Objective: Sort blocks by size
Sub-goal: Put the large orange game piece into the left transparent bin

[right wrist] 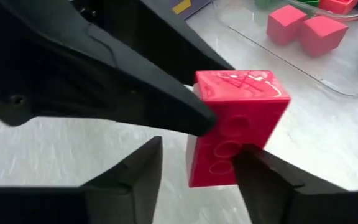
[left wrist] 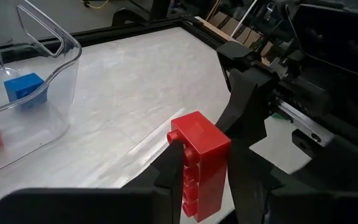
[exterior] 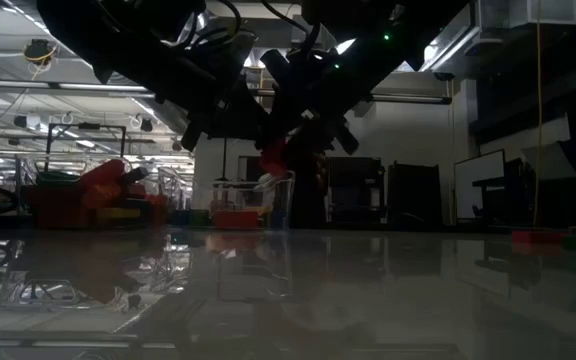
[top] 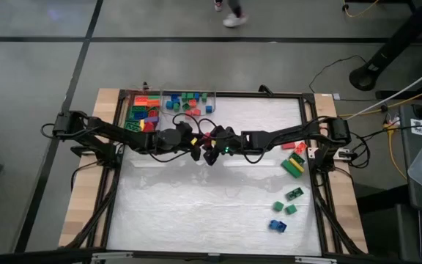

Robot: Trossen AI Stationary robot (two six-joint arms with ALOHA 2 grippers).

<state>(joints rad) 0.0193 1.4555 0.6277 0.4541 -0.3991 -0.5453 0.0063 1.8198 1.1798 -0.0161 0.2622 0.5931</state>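
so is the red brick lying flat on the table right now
No, the red brick is held up off the white table between the left gripper's jaws, midway in a handover.

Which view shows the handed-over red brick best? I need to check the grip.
The left wrist view: the red brick sits clamped in the left gripper. The right wrist view shows it close too; high and low views barely show it.

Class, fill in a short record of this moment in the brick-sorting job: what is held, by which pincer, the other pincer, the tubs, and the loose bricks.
Held item: red brick, above the table's middle
Holder: left pincer, shut on it
Other pincer: right pincer, open, either side of the same brick
Tubs: two clear tubs at the table's far edge, both with mixed bricks
Loose bricks: green, red and blue ones on the right side
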